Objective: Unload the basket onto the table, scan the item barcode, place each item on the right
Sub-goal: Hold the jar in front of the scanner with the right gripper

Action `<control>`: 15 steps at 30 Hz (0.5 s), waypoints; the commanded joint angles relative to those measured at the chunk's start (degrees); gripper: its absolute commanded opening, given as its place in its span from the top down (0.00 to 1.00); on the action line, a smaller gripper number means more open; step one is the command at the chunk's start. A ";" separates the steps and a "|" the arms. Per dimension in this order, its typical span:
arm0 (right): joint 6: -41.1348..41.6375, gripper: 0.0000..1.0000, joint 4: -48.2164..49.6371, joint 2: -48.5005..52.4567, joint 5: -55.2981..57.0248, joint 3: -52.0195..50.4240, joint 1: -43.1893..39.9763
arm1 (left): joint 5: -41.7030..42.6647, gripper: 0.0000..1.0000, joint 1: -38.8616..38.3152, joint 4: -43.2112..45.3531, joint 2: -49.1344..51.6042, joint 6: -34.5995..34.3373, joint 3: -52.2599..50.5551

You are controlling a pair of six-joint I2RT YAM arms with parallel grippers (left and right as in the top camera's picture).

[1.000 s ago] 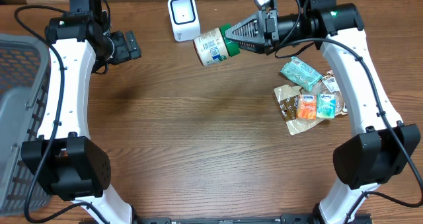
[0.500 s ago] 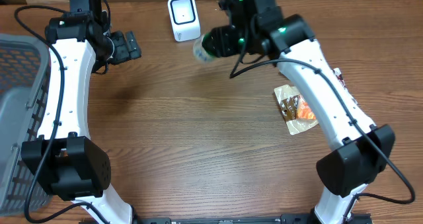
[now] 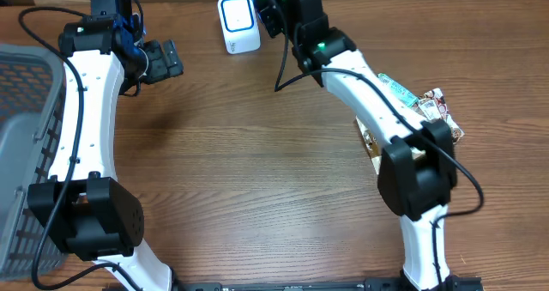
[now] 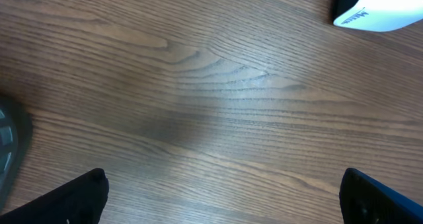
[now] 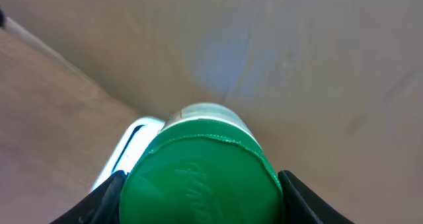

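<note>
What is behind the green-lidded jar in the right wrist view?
Part of the white scanner shows at the jar's lower left, against a beige backdrop. The jar covers the rest of the scanner.

A brown wood-grain table [image 3: 257, 171] fills the view. A white scanner [image 3: 238, 21] stands upright near its far edge. On the right lies a cluster of small packets [image 3: 436, 109], with a brown pouch [image 3: 370, 143] beside them, both largely hidden by an arm. A grey basket [image 3: 21, 154] sits at the left edge, possibly resting on the tabletop.
</note>
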 commanded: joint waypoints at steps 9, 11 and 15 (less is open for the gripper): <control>-27.54 0.68 15.63 7.93 1.05 0.63 1.88 | -0.42 0.01 -0.22 0.07 -0.15 1.11 1.22; -27.56 0.68 18.01 8.41 0.81 0.63 2.23 | -0.42 0.00 -0.22 0.09 -0.15 1.11 1.22; -27.56 0.68 21.16 9.27 -1.53 0.63 2.58 | -0.42 0.00 -0.22 0.09 -0.15 1.11 1.22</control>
